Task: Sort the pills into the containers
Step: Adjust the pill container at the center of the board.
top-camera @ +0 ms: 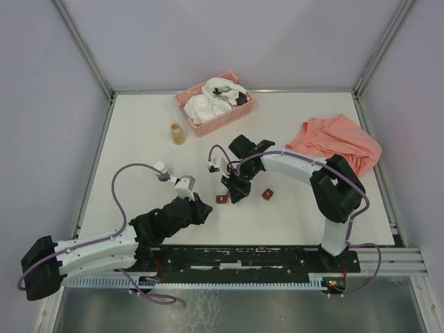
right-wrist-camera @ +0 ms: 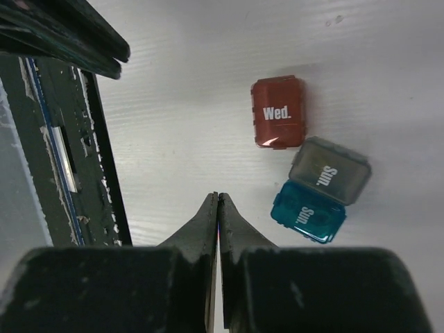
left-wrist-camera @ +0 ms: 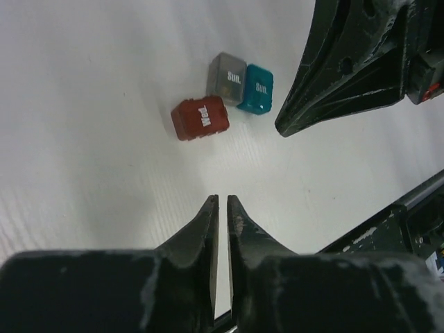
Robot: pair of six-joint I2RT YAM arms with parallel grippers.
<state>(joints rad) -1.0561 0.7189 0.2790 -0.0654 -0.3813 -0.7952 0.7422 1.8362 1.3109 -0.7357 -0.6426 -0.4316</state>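
The pills show as a golden mass in a small clear white-capped jar [top-camera: 178, 133] standing at the back left, far from both grippers. Three containers sit together mid-table: a dark red one marked "Wed." [left-wrist-camera: 200, 118] [right-wrist-camera: 279, 112], a grey one [left-wrist-camera: 226, 74] [right-wrist-camera: 329, 170] and a teal one [left-wrist-camera: 255, 89] [right-wrist-camera: 308, 211]. Another dark red container [top-camera: 267, 194] lies apart to the right. My left gripper [left-wrist-camera: 222, 200] hovers short of the red box, jaws all but together, nothing between them. My right gripper [right-wrist-camera: 218, 196] is shut and empty beside the teal box.
A pink slatted basket [top-camera: 225, 119] holding white cloth stands at the back. A salmon cloth [top-camera: 336, 139] lies crumpled at the right. The black mounting rail [top-camera: 257, 258] runs along the near edge. The two grippers are close together over the boxes.
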